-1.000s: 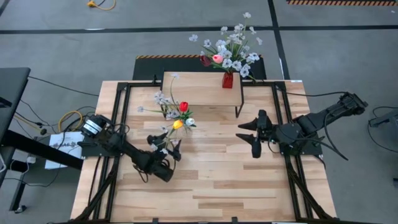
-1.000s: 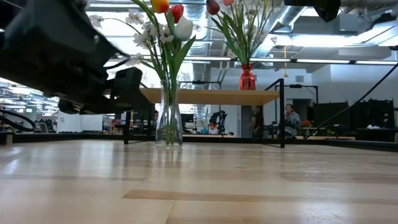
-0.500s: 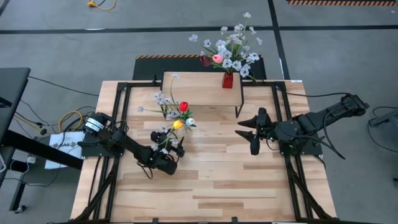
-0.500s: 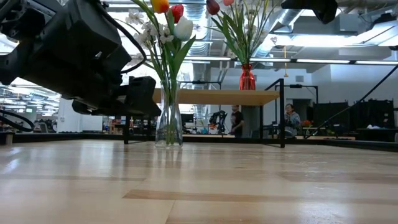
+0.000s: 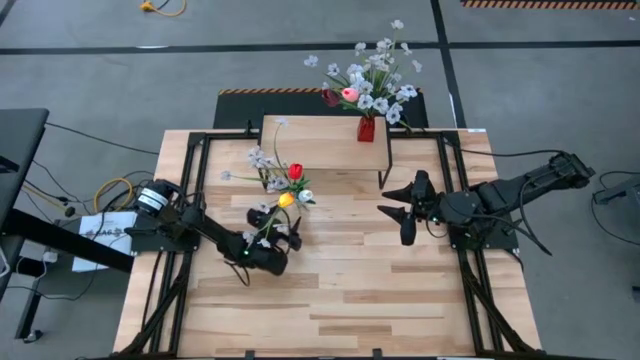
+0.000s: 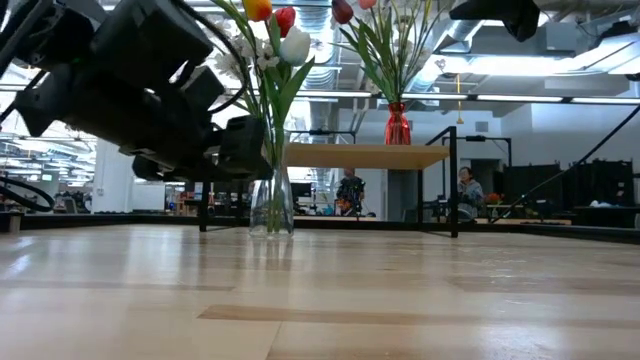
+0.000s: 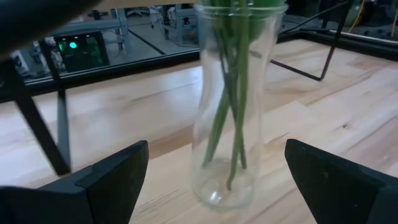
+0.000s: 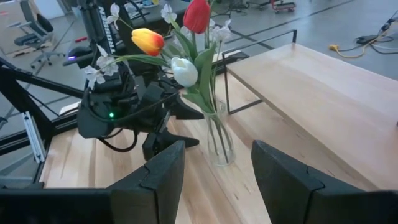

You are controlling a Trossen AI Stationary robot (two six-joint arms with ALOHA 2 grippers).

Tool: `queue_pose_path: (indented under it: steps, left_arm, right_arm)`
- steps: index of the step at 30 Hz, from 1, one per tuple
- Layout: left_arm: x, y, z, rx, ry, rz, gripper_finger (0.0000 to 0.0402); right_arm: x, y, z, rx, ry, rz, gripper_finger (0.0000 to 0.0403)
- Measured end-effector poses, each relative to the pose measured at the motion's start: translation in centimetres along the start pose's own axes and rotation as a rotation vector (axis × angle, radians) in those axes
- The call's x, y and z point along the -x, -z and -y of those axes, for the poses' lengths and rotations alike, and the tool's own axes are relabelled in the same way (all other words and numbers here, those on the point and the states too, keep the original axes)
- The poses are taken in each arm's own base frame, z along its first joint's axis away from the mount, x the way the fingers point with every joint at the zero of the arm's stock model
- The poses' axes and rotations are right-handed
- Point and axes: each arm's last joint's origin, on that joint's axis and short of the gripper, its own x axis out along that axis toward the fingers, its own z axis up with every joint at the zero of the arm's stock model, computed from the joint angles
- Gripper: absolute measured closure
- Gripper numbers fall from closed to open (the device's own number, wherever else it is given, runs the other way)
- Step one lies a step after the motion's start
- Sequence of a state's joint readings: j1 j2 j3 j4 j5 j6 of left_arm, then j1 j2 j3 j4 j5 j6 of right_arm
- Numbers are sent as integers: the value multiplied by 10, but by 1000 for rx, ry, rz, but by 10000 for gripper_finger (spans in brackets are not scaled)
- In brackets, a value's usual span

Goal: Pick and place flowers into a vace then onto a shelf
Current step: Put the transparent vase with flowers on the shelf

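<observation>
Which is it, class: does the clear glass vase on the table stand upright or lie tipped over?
Upright. The clear glass vase rests base-down on the table, its flowers rising straight up.

We've got a plank-patterned tabletop (image 5: pixel 340 290) sitting on a grey floor (image 5: pixel 100 70), with a yellow cable (image 5: pixel 160 8) lying up at the far edge. Beyond the tabletop we can spot two people (image 6: pixel 465 192) in the workshop, plus an office chair (image 8: pixel 34 28).
</observation>
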State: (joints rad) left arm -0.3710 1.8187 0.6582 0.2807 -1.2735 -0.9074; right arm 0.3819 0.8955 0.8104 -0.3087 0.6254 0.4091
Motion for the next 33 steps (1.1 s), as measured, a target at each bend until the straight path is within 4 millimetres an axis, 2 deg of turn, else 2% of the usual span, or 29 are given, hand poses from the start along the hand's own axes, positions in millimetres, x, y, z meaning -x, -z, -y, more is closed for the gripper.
queue_pose_path:
  steps: [18,33]
  left_arm:
    - [-31,-15,1,-17,13,-35,33]
    - [-45,-21,-3,0,-25,-23,33]
  right_arm:
    - [0,0,0,28,1,-4,226]
    - [-1,0,2,28,16,-7,226]
